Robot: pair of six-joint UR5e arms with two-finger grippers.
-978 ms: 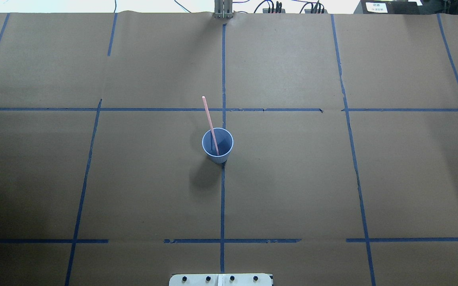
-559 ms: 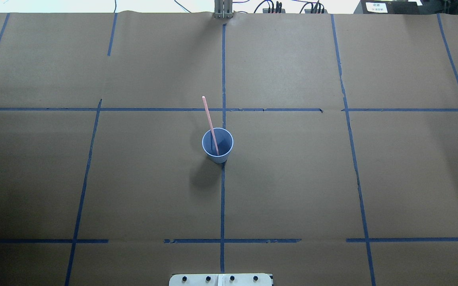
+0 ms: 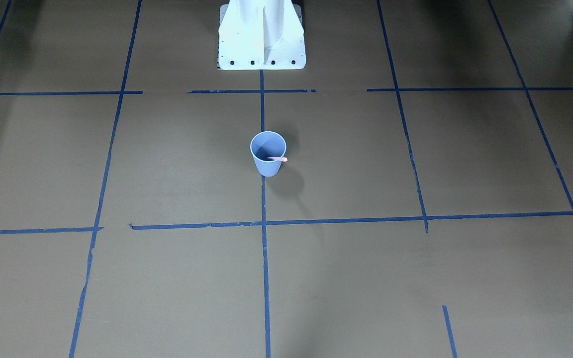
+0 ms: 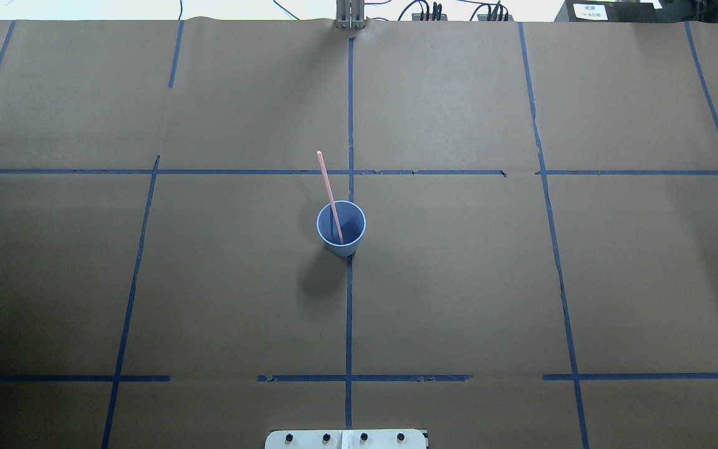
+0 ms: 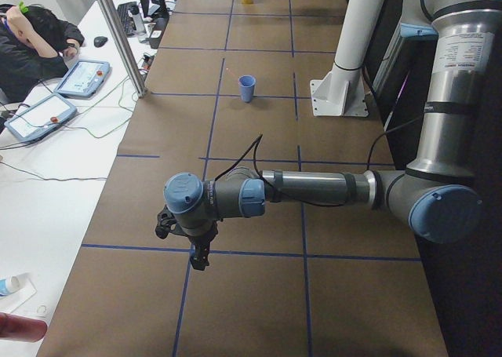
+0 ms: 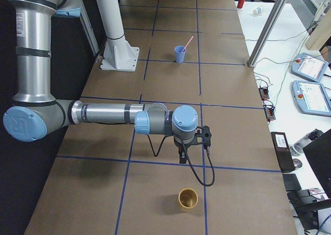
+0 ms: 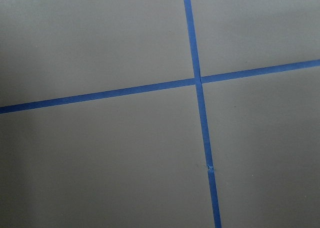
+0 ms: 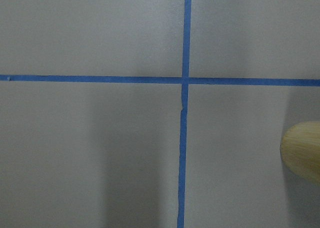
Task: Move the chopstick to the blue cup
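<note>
Well, the pink chopstick (image 4: 328,184) stands tilted inside the blue cup (image 4: 341,228) at the middle of the brown surface (image 4: 521,280), its top leaning past the rim. The left hand (image 5: 199,256) and the right hand (image 6: 182,156) hang low at opposite ends, well apart from it; both are wide open.
</note>
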